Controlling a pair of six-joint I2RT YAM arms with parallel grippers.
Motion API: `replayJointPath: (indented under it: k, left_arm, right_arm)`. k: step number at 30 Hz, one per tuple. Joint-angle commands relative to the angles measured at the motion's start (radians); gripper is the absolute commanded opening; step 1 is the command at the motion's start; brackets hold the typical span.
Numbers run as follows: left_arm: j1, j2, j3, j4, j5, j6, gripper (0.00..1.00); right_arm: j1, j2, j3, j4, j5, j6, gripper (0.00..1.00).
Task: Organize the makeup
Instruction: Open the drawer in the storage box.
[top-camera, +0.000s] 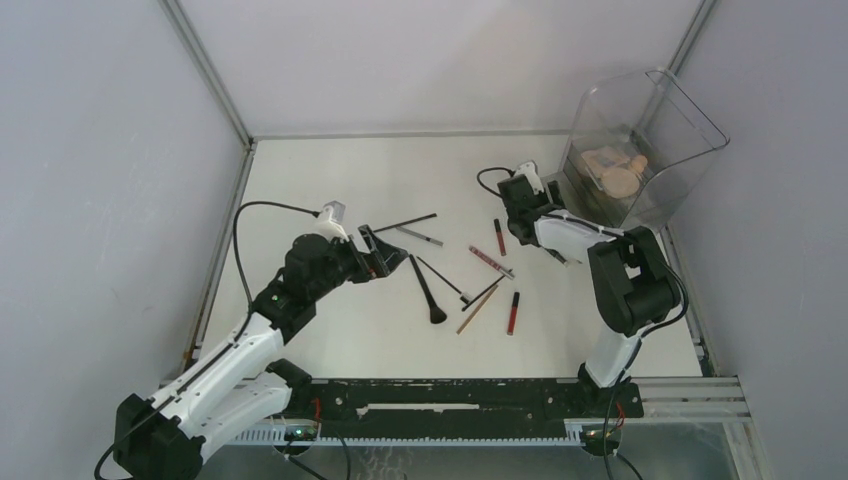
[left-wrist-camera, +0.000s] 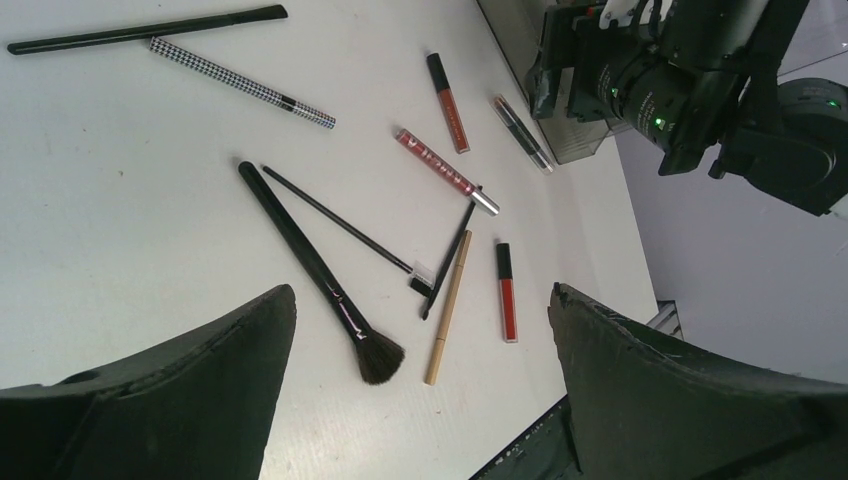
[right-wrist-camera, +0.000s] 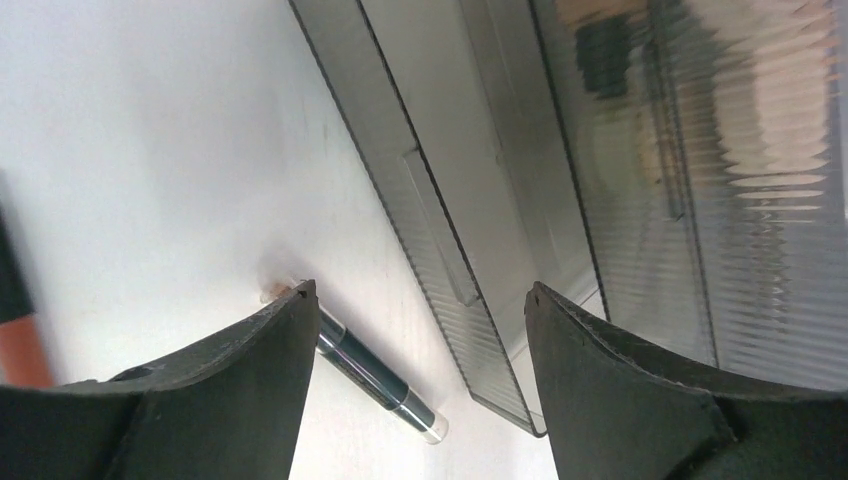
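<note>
Loose makeup lies mid-table: a black brush (top-camera: 430, 290), a long black pencil (top-camera: 405, 222), a checkered pencil (top-camera: 420, 236), two red lip tubes (top-camera: 499, 236) (top-camera: 513, 312), a pink glitter tube (top-camera: 491, 261) and a tan pencil (top-camera: 478, 310). My left gripper (top-camera: 385, 255) is open and empty, just left of them. Its wrist view shows the brush (left-wrist-camera: 315, 265) and the tan pencil (left-wrist-camera: 448, 310) ahead of its gripper (left-wrist-camera: 420, 292). My right gripper (top-camera: 522, 232) is open and empty (right-wrist-camera: 420, 290), low beside the organizer, with a dark tube (right-wrist-camera: 375, 375) partly under its left finger.
The clear smoky organizer box (top-camera: 640, 145) stands at the back right with beige compacts (top-camera: 618, 170) inside. Its ribbed drawer front (right-wrist-camera: 440, 230) is close to my right gripper. Grey walls enclose the table on the left, back and right.
</note>
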Motion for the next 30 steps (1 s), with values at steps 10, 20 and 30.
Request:
replayJointPath:
  k: [10,20,30]
  left_arm:
    - [-0.002,0.025,-0.007,0.029,-0.011,0.002,1.00]
    - [-0.003,0.018,-0.014,0.031,-0.010,-0.007,1.00]
    - [-0.002,-0.031,-0.036,0.019,-0.019,-0.016,1.00]
  right_arm:
    - [-0.101,0.060,0.040,-0.120,-0.228,0.072,0.82]
    - [-0.029,0.035,0.035,-0.180,-0.307,0.130,0.79]
    - [0.003,0.011,0.035,-0.195,-0.328,0.165,0.78]
